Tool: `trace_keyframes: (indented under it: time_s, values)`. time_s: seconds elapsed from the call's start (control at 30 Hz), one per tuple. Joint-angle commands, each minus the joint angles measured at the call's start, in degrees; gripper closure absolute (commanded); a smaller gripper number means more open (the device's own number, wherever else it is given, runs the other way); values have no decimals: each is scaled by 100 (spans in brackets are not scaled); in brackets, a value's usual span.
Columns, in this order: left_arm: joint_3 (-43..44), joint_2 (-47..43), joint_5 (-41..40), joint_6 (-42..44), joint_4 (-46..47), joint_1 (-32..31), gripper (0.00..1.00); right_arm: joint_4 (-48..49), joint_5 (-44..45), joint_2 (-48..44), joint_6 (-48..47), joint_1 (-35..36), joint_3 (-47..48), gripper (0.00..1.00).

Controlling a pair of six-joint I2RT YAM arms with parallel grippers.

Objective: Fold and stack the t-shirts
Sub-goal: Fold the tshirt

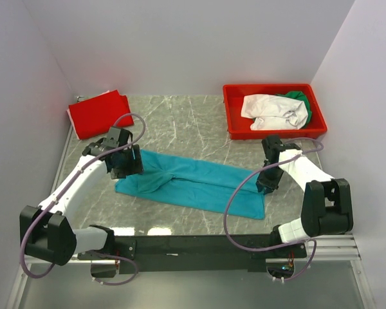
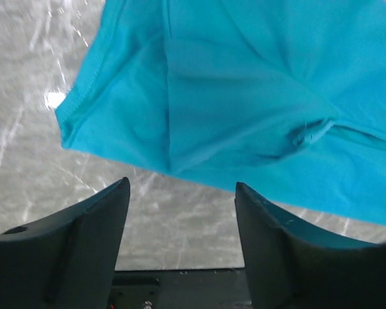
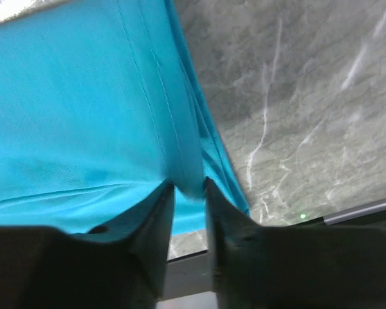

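Teal t-shirt (image 1: 193,183) lies as a long folded strip across the table (image 1: 180,122). Right gripper (image 3: 188,190) is opening to let go of its right-end edge, presumably having just laid that end down. The left gripper (image 2: 180,193) hovers spread above the left end (nothing gripped).

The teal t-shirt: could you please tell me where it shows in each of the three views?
Top external: the teal t-shirt lies stretched across the middle.
Left wrist: upper right, beyond the open left fingers.
Right wrist: upper left, its edge loose between the opening right fingers.
Shared landmark: the grey marble table beside the cloth's edge.
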Motion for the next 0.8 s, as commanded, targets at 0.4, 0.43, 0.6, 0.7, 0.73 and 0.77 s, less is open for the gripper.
trace_keyframes:
  time_s: [0.4,0.43,0.6,0.7,0.73,0.77]
  values:
    - [837,1269,1062,234,1342,-60,31,-23,148,-15,191,428,838,59]
    - [872,1411,1144,286,1360,-104,32,4,130,20,217,515,847,59]
    - [793,1939,1679,507,1623,-262,32,180,-28,214,358,736,891,59]
    - [846,2062,1908,463,1764,-402,32,233,-81,328,350,815,917,59]
    - [890,2089,2014,437,1808,-455,32,233,-90,346,341,841,926,59]
    - [907,2132,2032,410,1826,-508,32,224,-81,381,332,859,944,59]
